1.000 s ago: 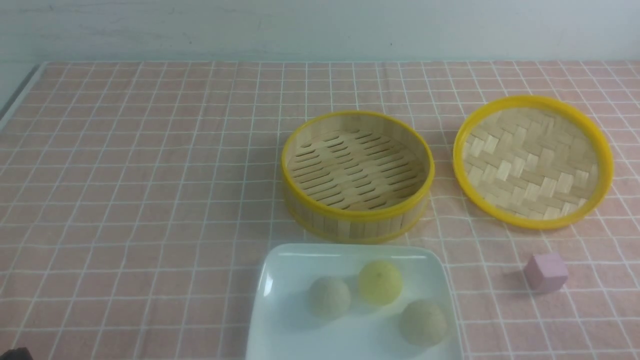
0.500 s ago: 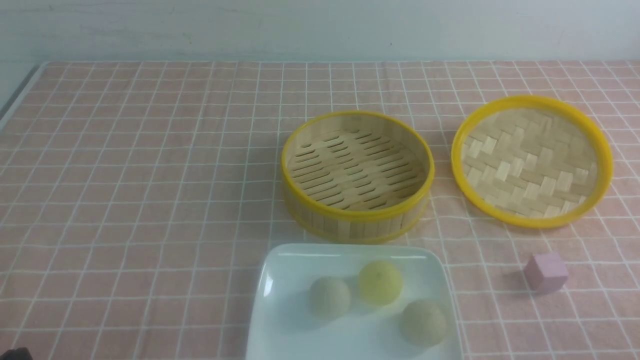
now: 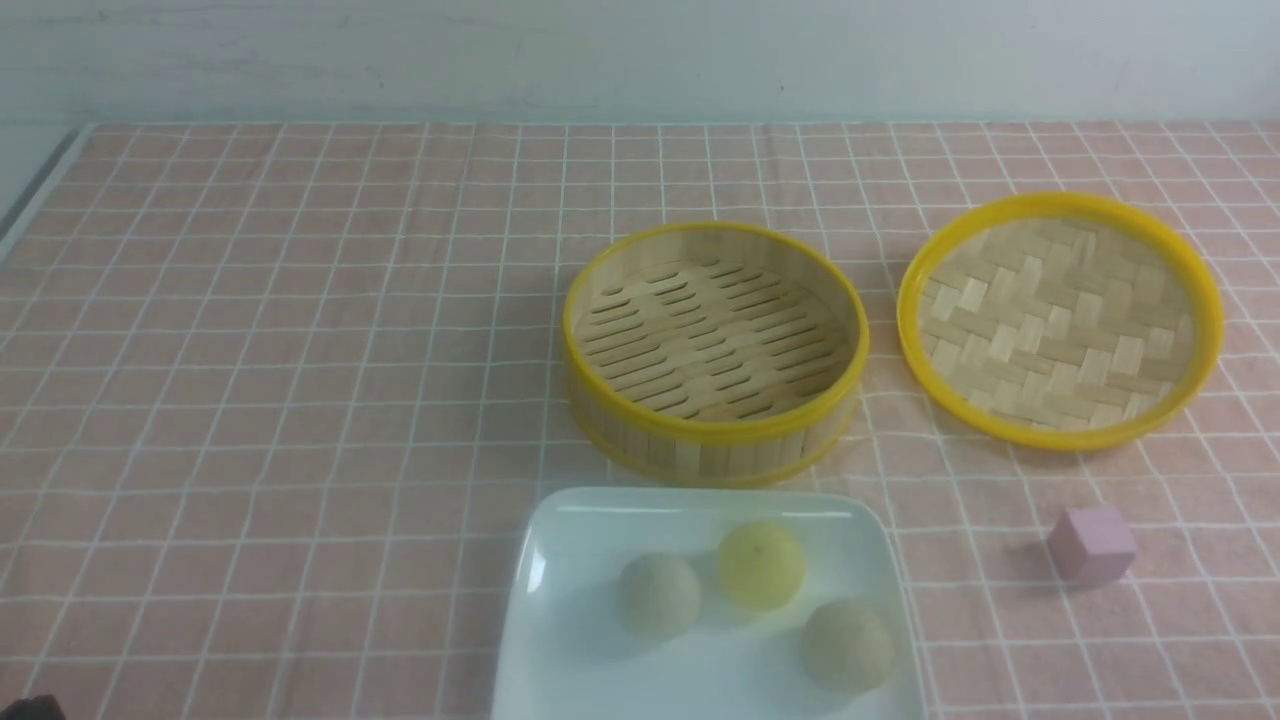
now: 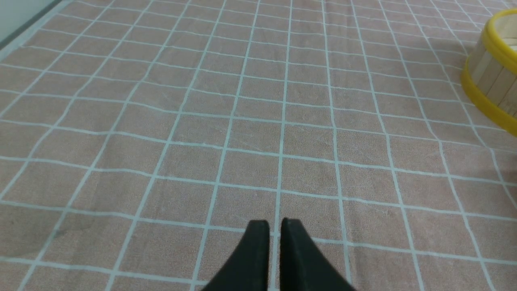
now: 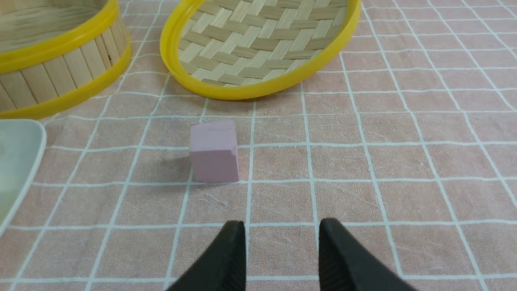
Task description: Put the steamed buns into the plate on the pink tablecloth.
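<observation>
You have three steamed buns, round and matte with faint pleats: two cream-beige ones point(image 3: 659, 596) point(image 3: 847, 645) and one yellow bun point(image 3: 761, 565), all sitting on the plate point(image 3: 560, 640). Being ball-shaped, they show no long axis or heading. The one white glossy plate lies at the near centre of the pink tablecloth point(image 3: 280, 350), its long side running left to right. Just beyond it stands one bamboo steamer point(image 3: 714, 352), with one woven lid point(image 3: 1060, 320) to its right, and one small pink cube point(image 3: 1091, 544) lies near right. Your left gripper point(image 4: 274, 232) is almost closed with only a slit between its fingers, holding nothing. Your right gripper point(image 5: 281, 238) is parted, holding nothing, hovering near the cube.
</observation>
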Motion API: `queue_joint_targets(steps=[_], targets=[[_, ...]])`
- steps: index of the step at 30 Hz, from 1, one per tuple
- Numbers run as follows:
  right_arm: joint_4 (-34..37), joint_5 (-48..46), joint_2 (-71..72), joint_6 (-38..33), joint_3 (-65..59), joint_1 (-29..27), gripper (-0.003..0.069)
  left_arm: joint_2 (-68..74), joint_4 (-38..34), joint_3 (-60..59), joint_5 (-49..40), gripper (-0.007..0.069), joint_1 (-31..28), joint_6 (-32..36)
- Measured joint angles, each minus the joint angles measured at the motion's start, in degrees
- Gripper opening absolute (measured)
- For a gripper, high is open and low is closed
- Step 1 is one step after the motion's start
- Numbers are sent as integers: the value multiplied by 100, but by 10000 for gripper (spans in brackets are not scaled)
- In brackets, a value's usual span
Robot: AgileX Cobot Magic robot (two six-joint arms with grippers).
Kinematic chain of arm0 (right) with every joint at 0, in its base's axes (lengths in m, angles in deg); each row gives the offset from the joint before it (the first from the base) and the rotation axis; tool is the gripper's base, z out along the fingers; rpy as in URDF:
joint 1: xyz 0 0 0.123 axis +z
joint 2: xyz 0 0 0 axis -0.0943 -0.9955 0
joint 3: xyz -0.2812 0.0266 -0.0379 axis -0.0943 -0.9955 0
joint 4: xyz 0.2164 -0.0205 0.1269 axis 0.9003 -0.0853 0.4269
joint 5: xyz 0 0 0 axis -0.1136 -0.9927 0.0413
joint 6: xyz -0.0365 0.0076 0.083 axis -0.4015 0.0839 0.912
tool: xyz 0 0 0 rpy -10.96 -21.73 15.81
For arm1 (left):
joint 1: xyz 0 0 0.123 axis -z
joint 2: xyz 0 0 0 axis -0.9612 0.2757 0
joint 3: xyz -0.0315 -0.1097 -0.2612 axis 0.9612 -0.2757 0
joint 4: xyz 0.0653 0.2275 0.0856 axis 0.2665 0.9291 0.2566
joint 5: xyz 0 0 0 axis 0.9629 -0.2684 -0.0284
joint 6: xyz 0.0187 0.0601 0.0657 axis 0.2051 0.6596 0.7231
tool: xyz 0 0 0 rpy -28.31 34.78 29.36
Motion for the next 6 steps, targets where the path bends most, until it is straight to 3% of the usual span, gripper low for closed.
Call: queue_joint_targets(steps=[6], targets=[[0, 0, 0, 0, 0, 0, 240, 0, 0, 0, 0, 74, 0, 0]])
